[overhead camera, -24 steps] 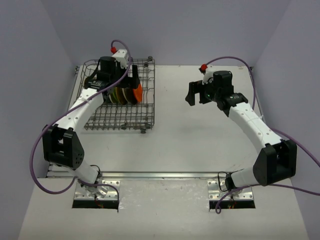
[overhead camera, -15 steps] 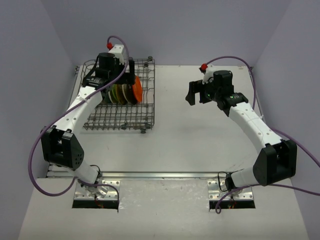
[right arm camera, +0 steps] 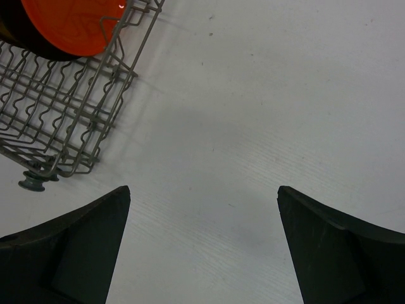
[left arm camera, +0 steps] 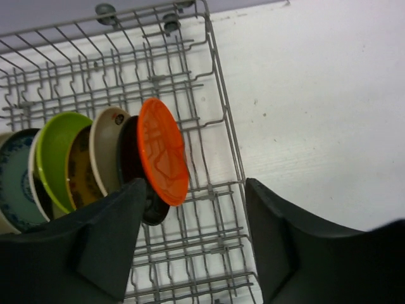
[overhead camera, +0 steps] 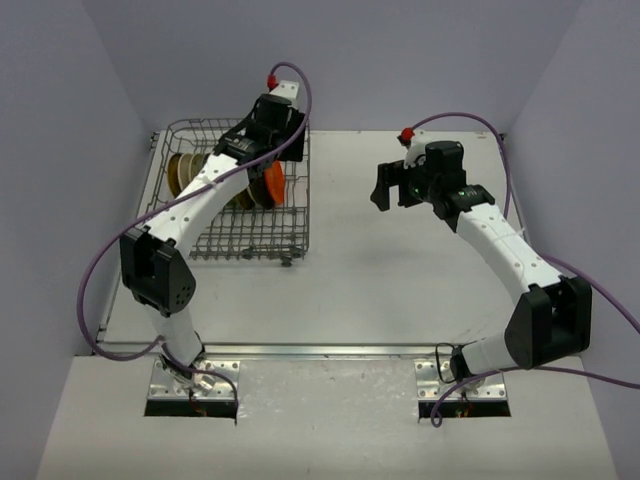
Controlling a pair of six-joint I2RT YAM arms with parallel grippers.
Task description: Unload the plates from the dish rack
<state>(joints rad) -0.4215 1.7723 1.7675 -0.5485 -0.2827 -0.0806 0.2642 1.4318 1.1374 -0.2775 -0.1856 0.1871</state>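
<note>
The dish rack (overhead camera: 230,235) stands at the table's back left. Several plates stand on edge in a row in it: an orange plate (left arm camera: 163,151) at the right end, then dark, beige, yellow-brown, lime green (left arm camera: 54,152) and teal-patterned (left arm camera: 16,180) ones. My left gripper (left arm camera: 195,185) hovers open over the rack's right part, just right of the orange plate, whose lower edge is near the left finger (left arm camera: 107,240). Nothing is between its jaws. My right gripper (right arm camera: 202,190) hangs wide open and empty above bare table, right of the rack (right arm camera: 63,101).
The rack's right wall (left arm camera: 228,126) runs between the left gripper's fingers, with white table (left arm camera: 316,95) beyond it. A rack wheel (right arm camera: 30,182) shows at the corner. Grey walls close in the table on three sides.
My left arm has swung right and back along the rack, from over the plates to beside the orange plate, uncovering the plates at the left. The right arm has not moved.
</note>
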